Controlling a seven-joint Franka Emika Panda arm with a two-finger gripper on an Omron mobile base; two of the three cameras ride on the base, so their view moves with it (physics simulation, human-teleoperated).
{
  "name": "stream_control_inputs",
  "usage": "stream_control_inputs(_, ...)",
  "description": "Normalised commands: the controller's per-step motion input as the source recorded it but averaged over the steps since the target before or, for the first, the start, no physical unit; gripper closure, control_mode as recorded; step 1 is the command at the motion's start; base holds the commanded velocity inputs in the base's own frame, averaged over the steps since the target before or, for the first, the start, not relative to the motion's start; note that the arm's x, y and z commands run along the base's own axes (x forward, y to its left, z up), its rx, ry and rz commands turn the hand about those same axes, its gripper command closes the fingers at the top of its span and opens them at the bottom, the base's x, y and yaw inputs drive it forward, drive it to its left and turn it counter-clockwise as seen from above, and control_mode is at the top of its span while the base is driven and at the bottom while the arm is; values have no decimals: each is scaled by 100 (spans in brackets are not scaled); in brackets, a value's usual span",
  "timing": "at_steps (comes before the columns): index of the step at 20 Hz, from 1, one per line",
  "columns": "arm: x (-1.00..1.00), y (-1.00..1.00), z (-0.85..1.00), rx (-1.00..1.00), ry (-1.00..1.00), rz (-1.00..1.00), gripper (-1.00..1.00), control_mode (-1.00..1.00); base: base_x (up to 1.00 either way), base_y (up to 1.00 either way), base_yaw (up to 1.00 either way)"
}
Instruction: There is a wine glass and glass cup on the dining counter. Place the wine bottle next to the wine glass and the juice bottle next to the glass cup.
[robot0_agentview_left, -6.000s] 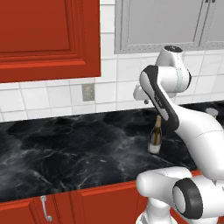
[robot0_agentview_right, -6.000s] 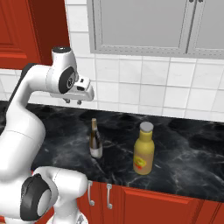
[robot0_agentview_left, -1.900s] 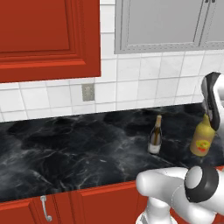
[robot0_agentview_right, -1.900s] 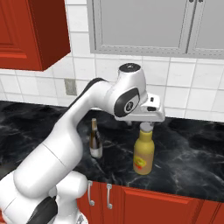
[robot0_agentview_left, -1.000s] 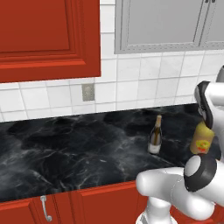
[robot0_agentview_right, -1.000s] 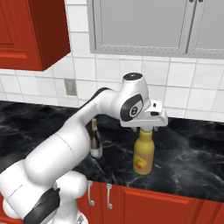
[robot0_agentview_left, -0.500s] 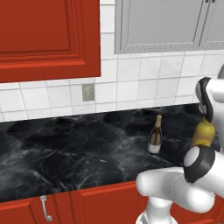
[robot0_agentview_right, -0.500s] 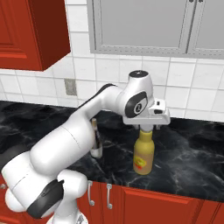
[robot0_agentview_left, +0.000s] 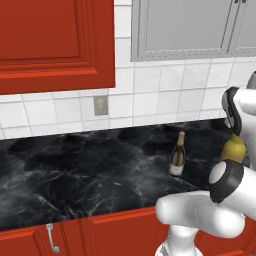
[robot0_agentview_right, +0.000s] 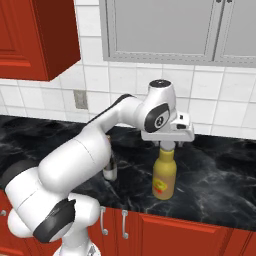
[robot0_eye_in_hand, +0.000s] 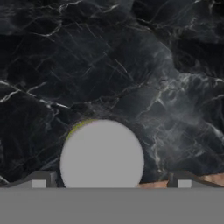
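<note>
Since the earlier frames your arm has swung from over the wine bottle across to the juice bottle and dropped, so the pincer now sits right at the cap. Both bottles stand upright where they were; the base hasn't driven.

Pincer state: jaws spread wide, one on each side of the bottle's top, holding nothing. In the hand view the pale round cap lies between the finger tips, so you're lined up, but not closed.

My read: you're in the approach for the juice grasp; no bottle has been lifted or carried yet.

Count: one wine bottle, one juice bottle, both on the black marble surface below the wall cabinets, wine bottle left of the juice bottle, apart. One outlet on the tile.
</note>
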Motion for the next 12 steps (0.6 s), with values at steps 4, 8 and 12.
stream_control_inputs(4,-12,1,-1,8,0,-3,-100,-100,0,0,0)
stream_control_inputs(8,0,1,-9,7,0,-3,-100,-100,0,0,0)
stream_control_inputs(12,7,0,-14,1,0,-1,-100,-100,0,0,0)
